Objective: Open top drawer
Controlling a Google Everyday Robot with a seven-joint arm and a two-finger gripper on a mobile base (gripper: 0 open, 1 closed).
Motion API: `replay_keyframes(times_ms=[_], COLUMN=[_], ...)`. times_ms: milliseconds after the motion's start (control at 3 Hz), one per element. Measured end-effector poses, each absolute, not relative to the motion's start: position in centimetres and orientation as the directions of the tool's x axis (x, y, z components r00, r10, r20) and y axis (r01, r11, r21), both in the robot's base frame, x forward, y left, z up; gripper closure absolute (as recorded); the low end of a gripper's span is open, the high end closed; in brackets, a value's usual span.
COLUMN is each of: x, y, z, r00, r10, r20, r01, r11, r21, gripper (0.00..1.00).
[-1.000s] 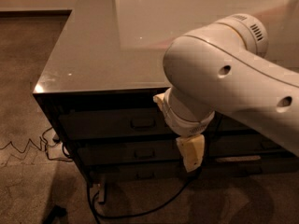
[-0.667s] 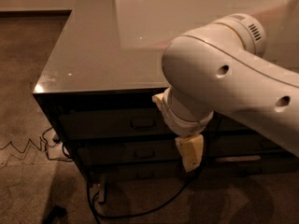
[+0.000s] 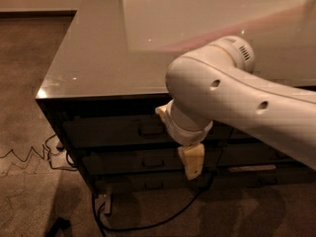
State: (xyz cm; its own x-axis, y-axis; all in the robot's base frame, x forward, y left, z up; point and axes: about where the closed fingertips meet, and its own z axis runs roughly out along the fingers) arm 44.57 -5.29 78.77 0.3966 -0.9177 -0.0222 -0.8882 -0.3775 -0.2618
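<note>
Drawer (image 3: 113,131) is sitting shut; your gripper (image 3: 176,137) is hanging just right of its handle (image 3: 150,130), fingers (image 3: 191,163) spread.

1. The table (image 3: 94,53) has a glossy grey top showing a pale reflection.
2. It stands on a brown carpeted floor (image 3: 29,83).
3. A black cable (image 3: 148,226) loops across the floor near its base.
4. The gripper (image 3: 191,166) hangs before the table's front, below the top's edge.

Smooth plastic claw (image 3: 191,163) before top drawer (image 3: 111,131)
</note>
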Motion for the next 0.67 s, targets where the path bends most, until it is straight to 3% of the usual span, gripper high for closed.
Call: replay_keyframes(times_ms=[667], x=[43.5], y=[-4.9], z=[74.2], r00=[0.466], r10=[-0.881], r20=[-0.078], r01=[-0.871], r11=[-0.442], r21=[-0.214], gripper=[0.0])
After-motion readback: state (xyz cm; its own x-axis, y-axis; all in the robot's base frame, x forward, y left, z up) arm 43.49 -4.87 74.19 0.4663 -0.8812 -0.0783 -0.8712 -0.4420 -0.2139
